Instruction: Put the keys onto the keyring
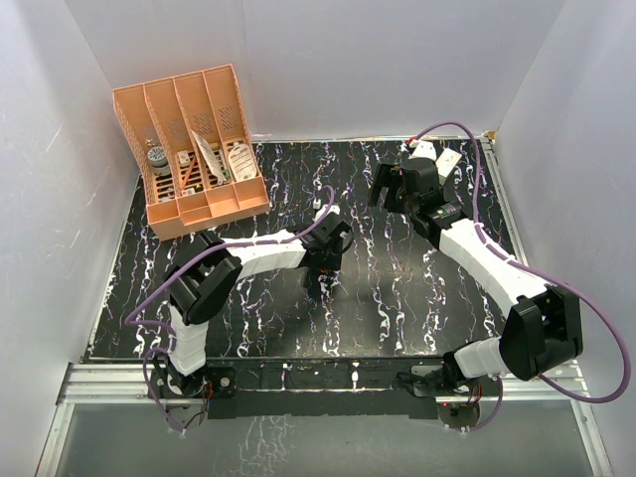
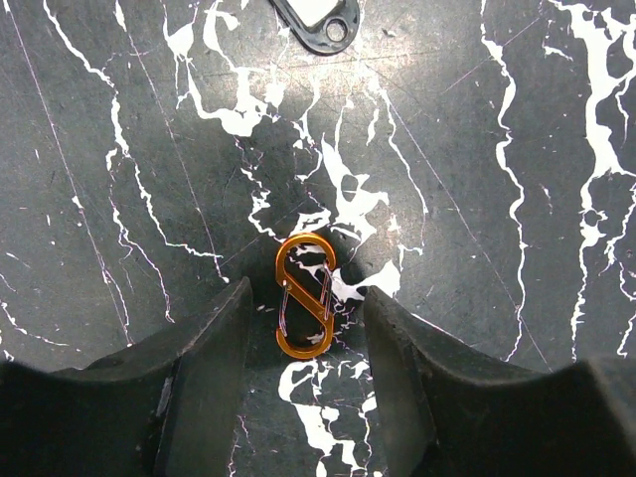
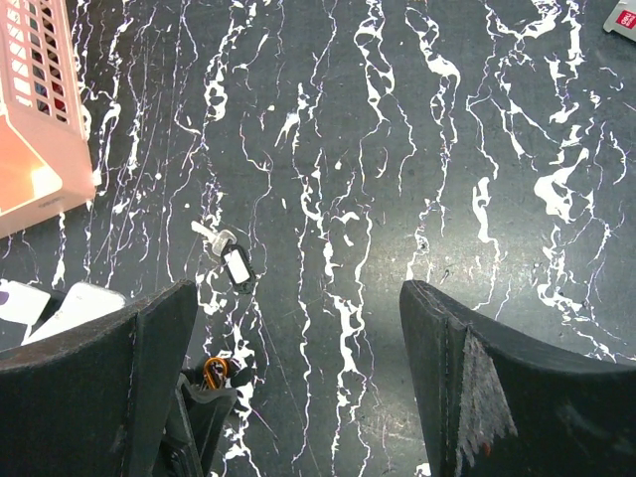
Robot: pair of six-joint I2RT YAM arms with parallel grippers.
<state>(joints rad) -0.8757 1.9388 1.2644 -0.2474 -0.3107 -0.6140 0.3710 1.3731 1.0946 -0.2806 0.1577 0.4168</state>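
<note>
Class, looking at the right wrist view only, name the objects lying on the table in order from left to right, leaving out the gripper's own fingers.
orange organizer → keys → white box with red mark

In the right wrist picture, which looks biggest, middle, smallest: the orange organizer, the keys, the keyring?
1. the orange organizer, even though the picture edge cuts it off.
2. the keys.
3. the keyring, but only part of it shows, so keys versus keyring is unsure.

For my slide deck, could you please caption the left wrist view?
Left gripper, jaws open, straddles the orange S-shaped keyring lying on the black marbled table, not yet gripped.
</note>
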